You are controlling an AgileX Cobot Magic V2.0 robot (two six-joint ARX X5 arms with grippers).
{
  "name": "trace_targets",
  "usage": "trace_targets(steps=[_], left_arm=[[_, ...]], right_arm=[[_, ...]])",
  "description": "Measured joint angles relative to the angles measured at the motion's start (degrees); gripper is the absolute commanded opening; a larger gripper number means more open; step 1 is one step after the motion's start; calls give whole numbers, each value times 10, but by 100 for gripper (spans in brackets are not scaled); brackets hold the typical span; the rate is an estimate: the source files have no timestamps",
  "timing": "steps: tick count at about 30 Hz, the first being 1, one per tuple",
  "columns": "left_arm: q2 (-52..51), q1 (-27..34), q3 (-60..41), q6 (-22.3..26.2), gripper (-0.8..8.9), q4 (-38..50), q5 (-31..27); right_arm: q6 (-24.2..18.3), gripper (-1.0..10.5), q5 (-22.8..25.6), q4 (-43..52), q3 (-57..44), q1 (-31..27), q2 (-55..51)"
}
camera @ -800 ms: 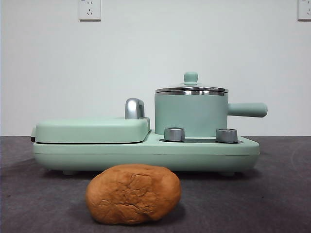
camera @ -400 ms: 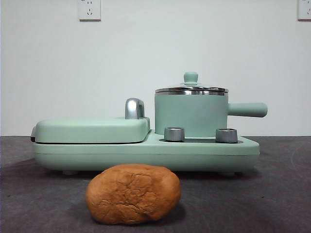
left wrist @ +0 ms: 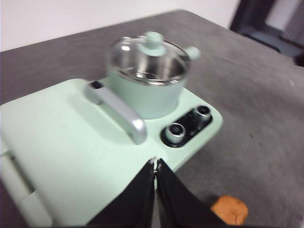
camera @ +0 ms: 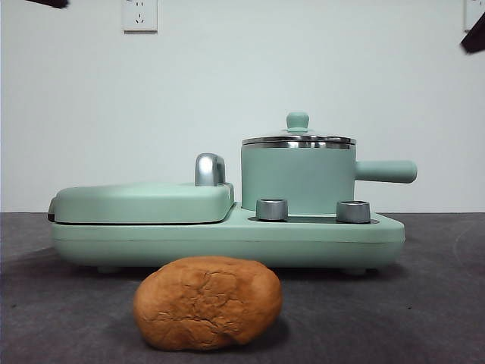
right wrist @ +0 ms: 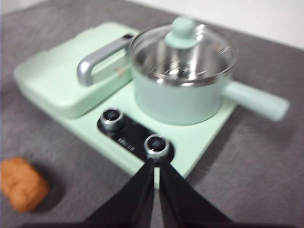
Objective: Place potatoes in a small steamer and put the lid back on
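An orange-brown potato (camera: pixel 208 303) lies on the grey table in front of the appliance; it also shows in the left wrist view (left wrist: pixel 230 209) and the right wrist view (right wrist: pixel 23 184). The mint-green steamer pot (camera: pixel 298 179) stands on the appliance's right side, its side handle (camera: pixel 386 171) pointing right. The glass lid (camera: pixel 298 139) with a mint knob sits on it. It shows in both wrist views (left wrist: pixel 146 71) (right wrist: pixel 182 71). My left gripper (left wrist: pixel 156 162) is shut and empty above the appliance. My right gripper (right wrist: pixel 156 162) is shut and empty above the knobs.
The flat mint-green griddle (camera: pixel 142 203) with its chrome handle (camera: pixel 209 169) fills the appliance's left half. Two chrome knobs (camera: pixel 272 209) (camera: pixel 353 211) face front. Black arm tips show at the top corners (camera: pixel 50 3) (camera: pixel 474 36). A white wall stands behind.
Black arm tips have come into the top left and top right corners of the front view. The potato, pot and lid have not moved.
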Motion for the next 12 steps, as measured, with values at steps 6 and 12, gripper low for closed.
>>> trace_targets(steps=[6, 12], left_arm=[[30, -70, 6, 77, 6, 0, -31], [35, -97, 6, 111, 225, 2, -31]], right_arm=[[-37, 16, 20, 0, 0, 55, 38], [-89, 218, 60, 0, 0, 93, 46]])
